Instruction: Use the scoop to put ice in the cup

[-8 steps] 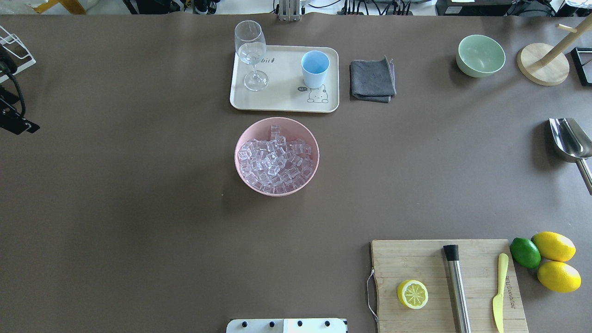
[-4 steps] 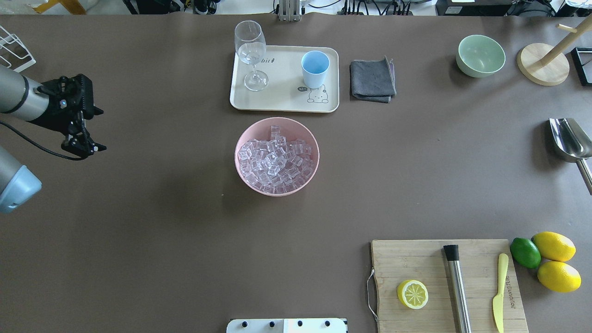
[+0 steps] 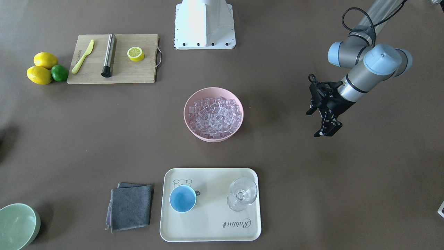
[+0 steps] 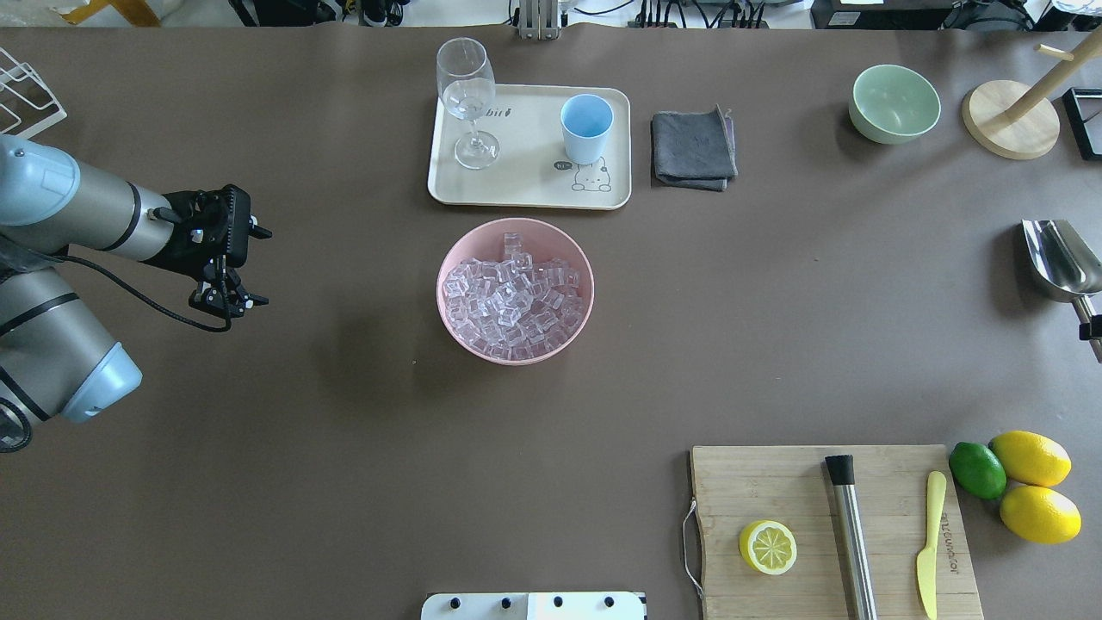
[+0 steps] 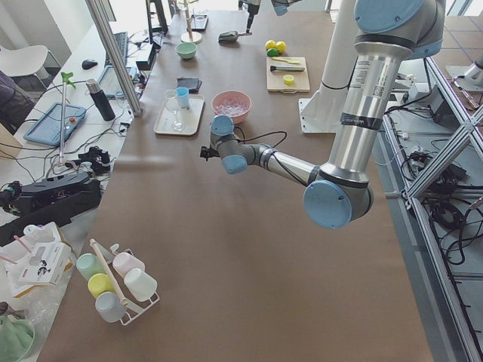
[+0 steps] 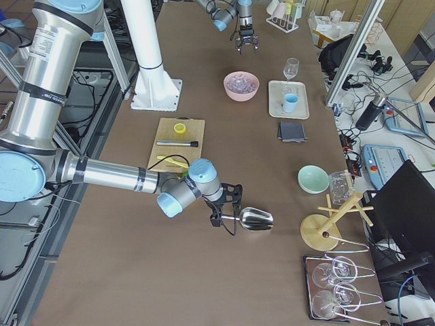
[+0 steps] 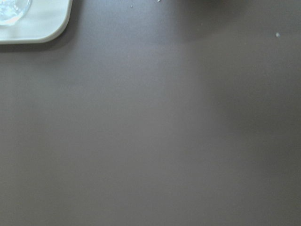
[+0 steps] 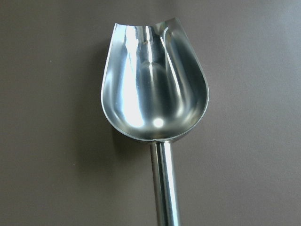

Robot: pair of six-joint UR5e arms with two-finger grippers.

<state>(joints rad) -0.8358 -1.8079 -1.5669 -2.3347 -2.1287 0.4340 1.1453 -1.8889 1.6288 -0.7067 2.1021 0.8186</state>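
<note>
The ice fills a pink bowl at mid-table. Behind it, the light-blue cup stands upright and empty on a cream tray. The silver scoop lies on the table at the far right, trough empty in the right wrist view. My right gripper is at the scoop's handle; only a black sliver of it shows overhead, and I cannot tell whether it is open or shut. My left gripper hovers open and empty over bare table, well left of the bowl.
A wine glass shares the tray. A grey cloth, a green bowl and a wooden stand sit at the back right. Near right is a cutting board with a lemon half, steel cylinder and yellow knife; lemons and a lime lie beside it.
My left arm has swung in from the left edge toward the bowl. A black part of my right gripper now shows at the scoop's handle on the right edge.
</note>
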